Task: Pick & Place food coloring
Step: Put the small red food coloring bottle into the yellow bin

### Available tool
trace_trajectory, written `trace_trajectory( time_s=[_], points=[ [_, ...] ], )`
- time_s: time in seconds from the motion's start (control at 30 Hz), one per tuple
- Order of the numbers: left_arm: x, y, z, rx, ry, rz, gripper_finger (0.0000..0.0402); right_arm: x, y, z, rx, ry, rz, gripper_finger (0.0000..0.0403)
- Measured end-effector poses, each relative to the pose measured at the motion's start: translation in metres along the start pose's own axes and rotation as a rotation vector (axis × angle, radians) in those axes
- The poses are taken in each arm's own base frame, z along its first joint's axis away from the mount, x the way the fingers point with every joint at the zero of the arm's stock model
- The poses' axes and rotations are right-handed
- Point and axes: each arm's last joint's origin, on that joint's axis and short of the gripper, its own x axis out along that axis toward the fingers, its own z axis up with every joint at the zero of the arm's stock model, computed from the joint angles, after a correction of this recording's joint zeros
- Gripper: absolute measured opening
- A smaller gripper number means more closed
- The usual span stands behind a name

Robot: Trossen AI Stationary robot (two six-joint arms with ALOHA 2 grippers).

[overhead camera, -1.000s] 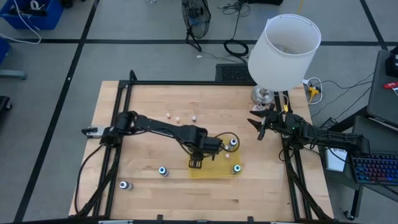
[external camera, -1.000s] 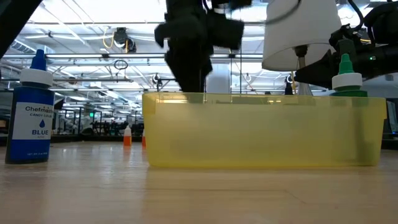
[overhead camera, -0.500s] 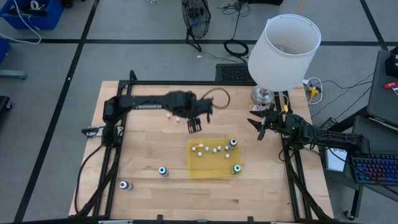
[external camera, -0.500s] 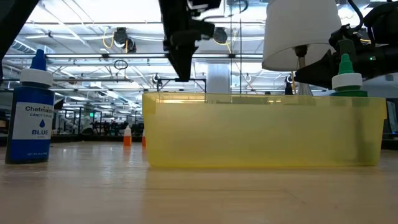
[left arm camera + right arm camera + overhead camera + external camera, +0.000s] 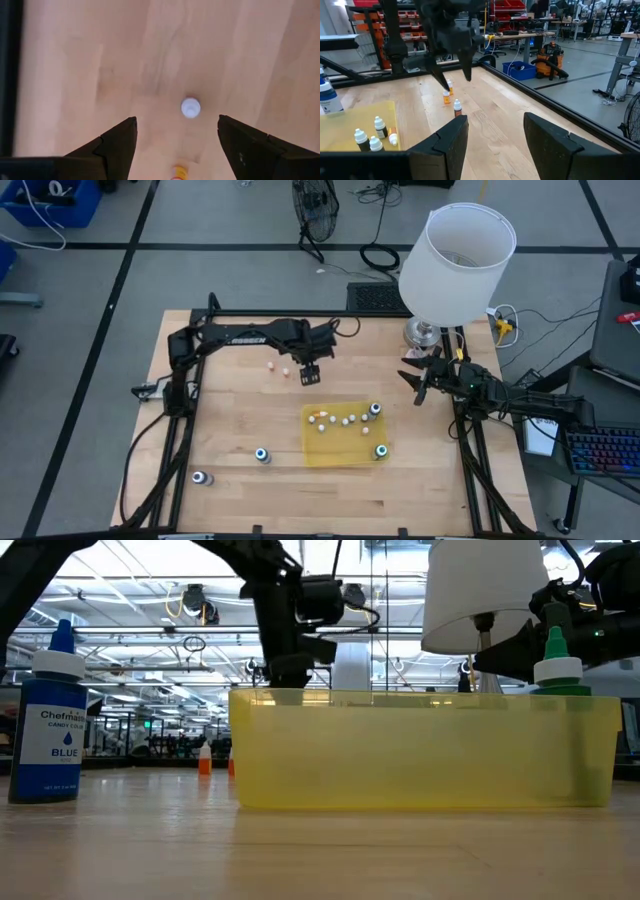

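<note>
The food coloring bottles are spread about. Several small whitish ones and two larger teal-topped ones (image 5: 375,409) stand in the yellow tray (image 5: 345,457). Two small bottles (image 5: 270,364) stand on the far side of the table. My left gripper (image 5: 310,376) hangs open above a third one, white-capped (image 5: 190,107), which stands between and beyond the fingers, untouched. An orange bottle (image 5: 179,172) stands close by it. Two more large bottles (image 5: 262,454) stand on the wood near the tray's left. My right gripper (image 5: 415,380) waits open at the table's right edge.
A lamp with a white shade (image 5: 457,250) stands at the far right corner. A blue-labelled bottle (image 5: 55,720) stands left of the tray and a green-topped one (image 5: 558,660) in its right end in the low view. Bare wood lies between tray and far edge.
My left gripper has swung from above the yellow tray toward the table's far edge. It now hangs over the small bottles standing there. The small bottles in the tray, covered by the arm before, now show.
</note>
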Motion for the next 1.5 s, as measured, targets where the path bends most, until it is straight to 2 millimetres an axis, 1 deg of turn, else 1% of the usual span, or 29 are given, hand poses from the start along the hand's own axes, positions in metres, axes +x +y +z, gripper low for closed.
trace_trajectory(
  time_s=[0.13, 0.3, 0.57, 0.9, 1.13, 1.5],
  points=[
    [0.013, 0.003, -0.005, -0.02, -0.021, -0.039, 0.0278, 0.0, 0.0, 0.0, 0.0, 0.0, 0.0, 0.0181],
    [0.028, -0.001, -0.012, 0.0, -0.029, -0.071, 0.0278, 0.0, 0.0, 0.0, 0.0, 0.0, 0.0, 0.0181],
    [0.043, -0.003, -0.018, 0.0, -0.07, -0.066, 0.0278, 0.0, 0.0, 0.0, 0.0, 0.0, 0.0, 0.0181],
    [0.047, -0.003, -0.021, 0.001, -0.069, -0.064, 0.0278, 0.0, 0.0, 0.0, 0.0, 0.0, 0.0, 0.0181],
    [0.062, -0.006, -0.022, 0.013, -0.043, -0.084, 0.0278, 0.0, 0.0, 0.0, 0.0, 0.0, 0.0, 0.0181],
    [0.06, -0.006, -0.021, 0.014, -0.051, -0.083, 0.0278, 0.0, 0.0, 0.0, 0.0, 0.001, 0.0, 0.0181]
  ],
)
